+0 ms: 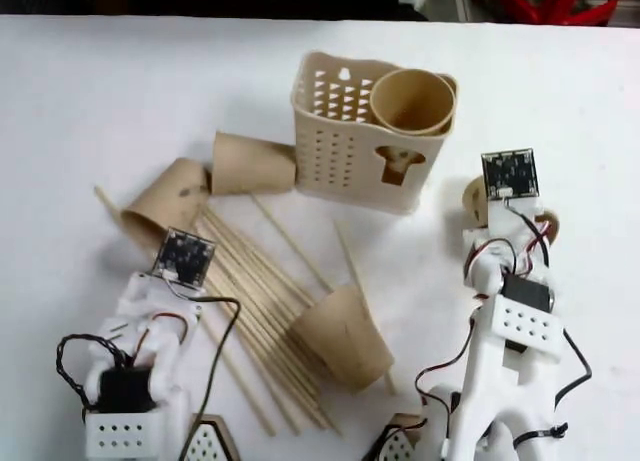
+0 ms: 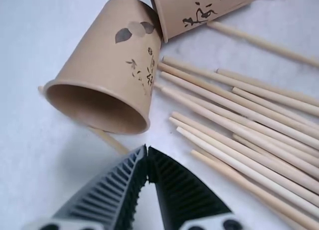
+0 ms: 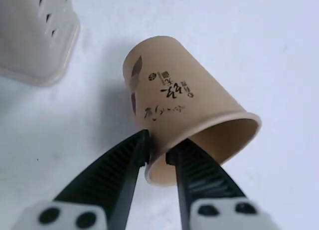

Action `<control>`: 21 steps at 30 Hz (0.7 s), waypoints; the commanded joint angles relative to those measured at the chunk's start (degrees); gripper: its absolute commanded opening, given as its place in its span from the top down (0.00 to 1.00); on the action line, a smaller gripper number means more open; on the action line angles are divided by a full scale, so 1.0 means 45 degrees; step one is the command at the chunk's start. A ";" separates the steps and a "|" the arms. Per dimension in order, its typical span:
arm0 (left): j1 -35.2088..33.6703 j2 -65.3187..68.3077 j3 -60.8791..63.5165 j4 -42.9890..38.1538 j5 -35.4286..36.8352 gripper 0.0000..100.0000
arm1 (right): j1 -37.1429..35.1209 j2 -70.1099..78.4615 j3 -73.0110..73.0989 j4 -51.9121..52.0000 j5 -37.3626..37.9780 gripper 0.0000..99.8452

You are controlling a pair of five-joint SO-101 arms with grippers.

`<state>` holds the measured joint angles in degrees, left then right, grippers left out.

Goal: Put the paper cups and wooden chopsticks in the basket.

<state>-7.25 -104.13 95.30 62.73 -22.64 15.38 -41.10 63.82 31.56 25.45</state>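
The perforated cream basket (image 1: 345,146) stands at the back middle of the table with one paper cup (image 1: 412,99) upright in it. My right gripper (image 3: 158,150) is shut on the rim of a brown paper cup (image 3: 179,105), tipped on its side just right of the basket (image 3: 35,35); the same cup (image 1: 473,196) peeks from under the right wrist. My left gripper (image 2: 147,157) is shut with nothing in it, close to the mouth of a cup lying on its side (image 2: 107,75). Wooden chopsticks (image 2: 239,125) lie loose beside it.
A second fallen cup (image 1: 250,163) lies left of the basket, touching the first (image 1: 165,203). Another cup (image 1: 340,336) lies on the chopstick pile (image 1: 260,291) near the front middle. Bare white table stretches to the far left and right.
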 commanded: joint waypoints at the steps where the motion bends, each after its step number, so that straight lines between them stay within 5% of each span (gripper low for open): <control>1: -0.0107 -0.0068 -0.0059 -0.0332 -0.0137 0.98 | -0.0635 -0.0264 -0.0234 -0.0244 -0.0059 0.93; 10: -0.0107 -0.0068 -0.0059 -0.0332 -0.0137 0.98 | -0.1143 0.0205 -0.0899 -0.0244 -0.0059 0.93; 21: -0.0107 -0.0068 -0.0059 -0.0332 -0.0137 0.98 | -0.0303 0.5226 -0.4904 0.0107 -0.0059 0.98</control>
<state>-7.25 -104.13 95.30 62.73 -22.64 11.96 -19.38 47.65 31.47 25.45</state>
